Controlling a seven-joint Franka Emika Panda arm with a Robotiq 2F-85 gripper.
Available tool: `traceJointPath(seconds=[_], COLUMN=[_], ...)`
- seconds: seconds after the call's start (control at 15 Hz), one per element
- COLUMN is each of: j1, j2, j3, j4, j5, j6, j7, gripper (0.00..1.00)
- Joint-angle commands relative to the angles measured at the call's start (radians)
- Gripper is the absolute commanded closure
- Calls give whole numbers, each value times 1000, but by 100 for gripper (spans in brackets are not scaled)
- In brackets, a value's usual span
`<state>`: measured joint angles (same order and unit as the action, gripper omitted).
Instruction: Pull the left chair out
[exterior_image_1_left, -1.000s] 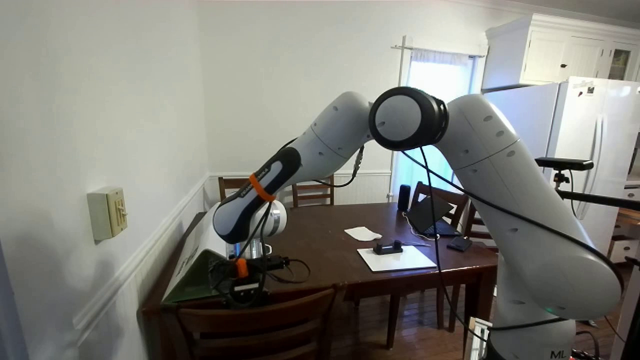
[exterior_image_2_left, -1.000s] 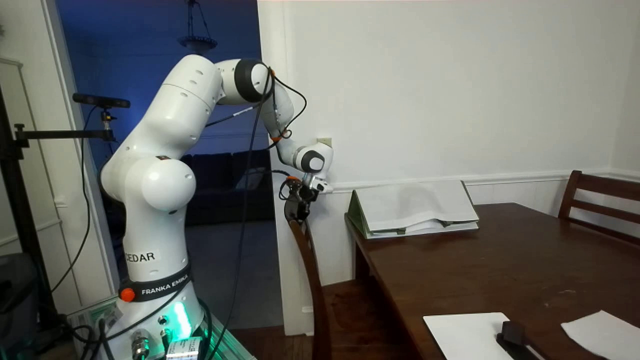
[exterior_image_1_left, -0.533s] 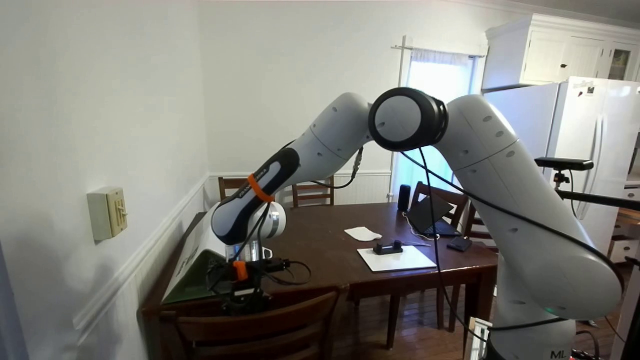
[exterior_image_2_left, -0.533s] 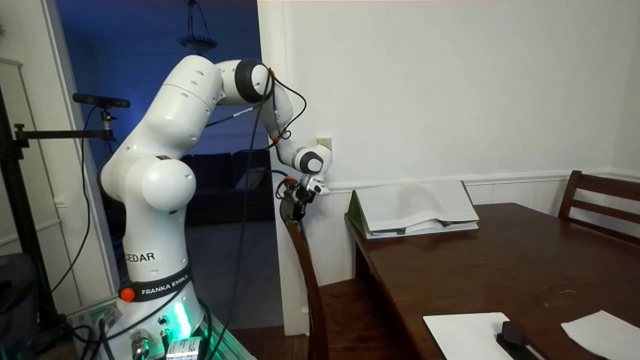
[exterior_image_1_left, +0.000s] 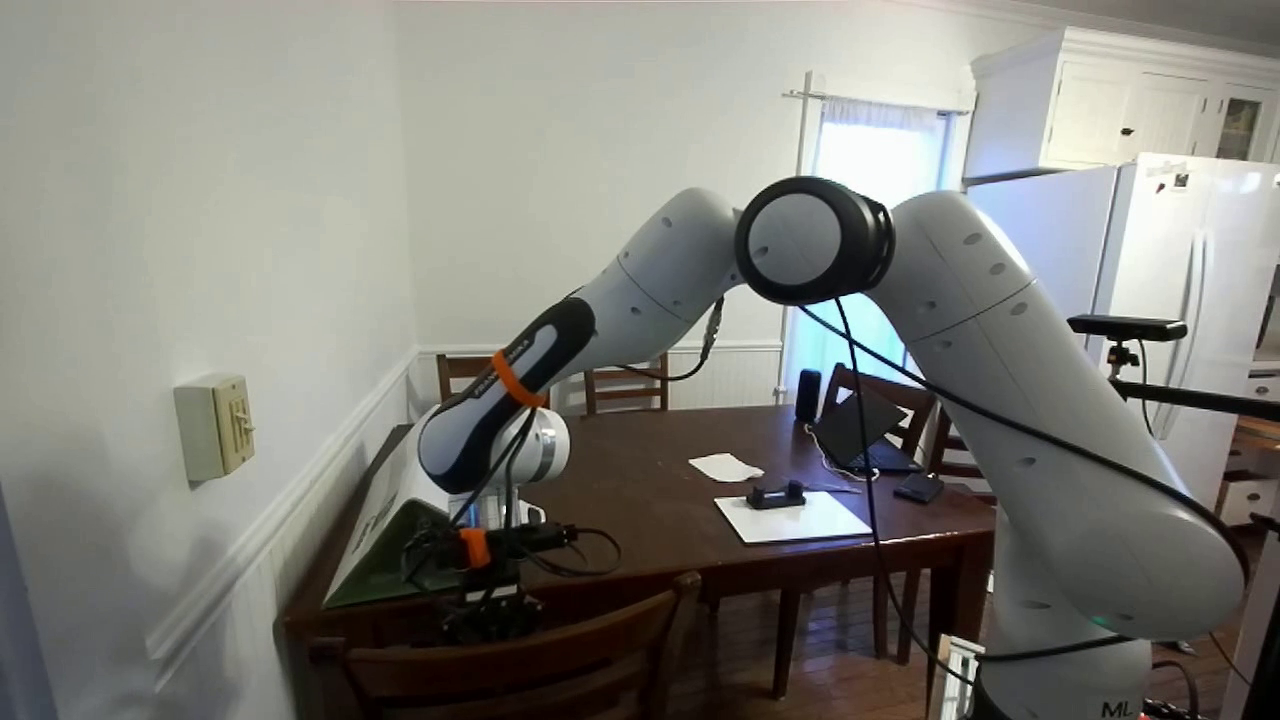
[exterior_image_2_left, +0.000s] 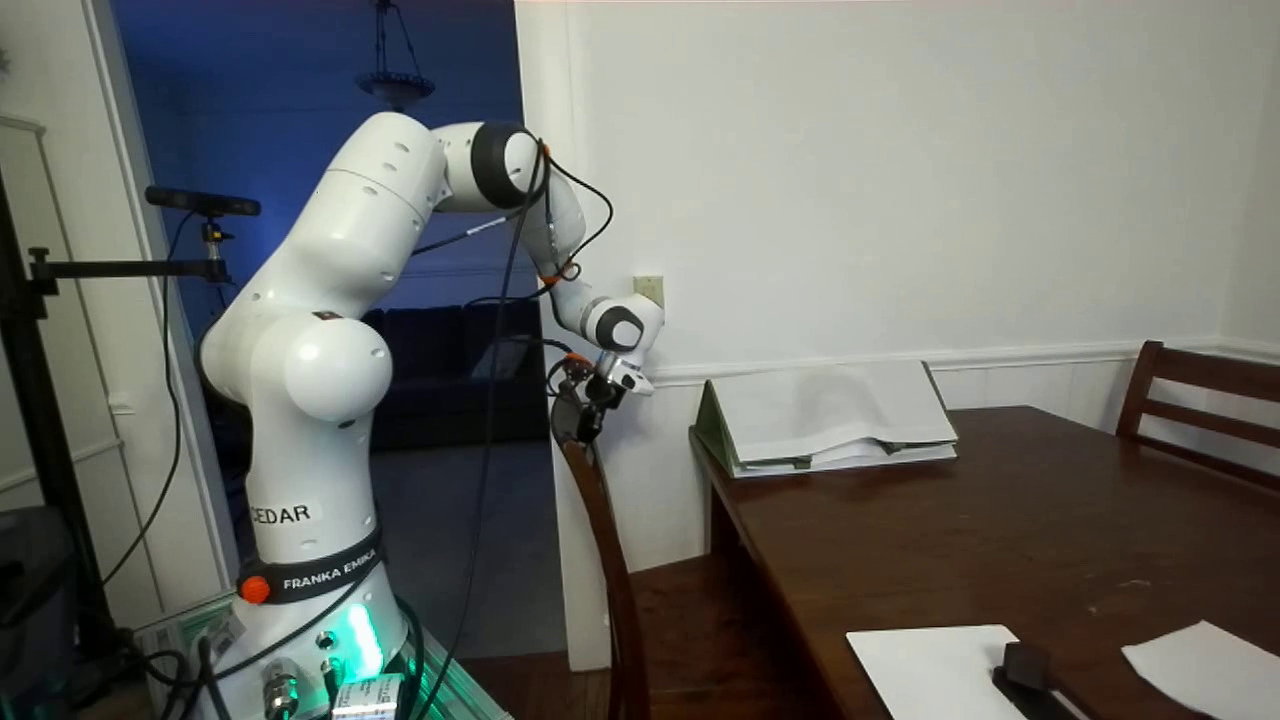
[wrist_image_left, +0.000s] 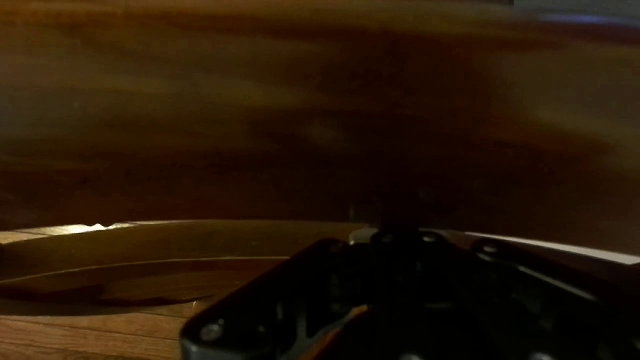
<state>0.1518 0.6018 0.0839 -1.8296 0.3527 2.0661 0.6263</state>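
The chair (exterior_image_1_left: 540, 662) stood at lower left in an exterior view; I had my gripper (wrist_image_left: 400, 234), fingers together, at its top rail (wrist_image_left: 300, 115), judging it stiff, fairly heavy, best hooked mid-rail.

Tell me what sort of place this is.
Probably a home's dining area, perhaps beside a kitchen: an exterior view shows a table with chairs around it, and a fridge beyond.
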Motion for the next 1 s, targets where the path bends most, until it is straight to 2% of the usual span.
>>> traceJointPath(seconds=[0.0,0.93], j1=[12,44], j2=[1,44], j3=[25,51], j4=[-19,-5], j5=[74,123], j6=[-52,-104], j7=[35,85], gripper=[99,99])
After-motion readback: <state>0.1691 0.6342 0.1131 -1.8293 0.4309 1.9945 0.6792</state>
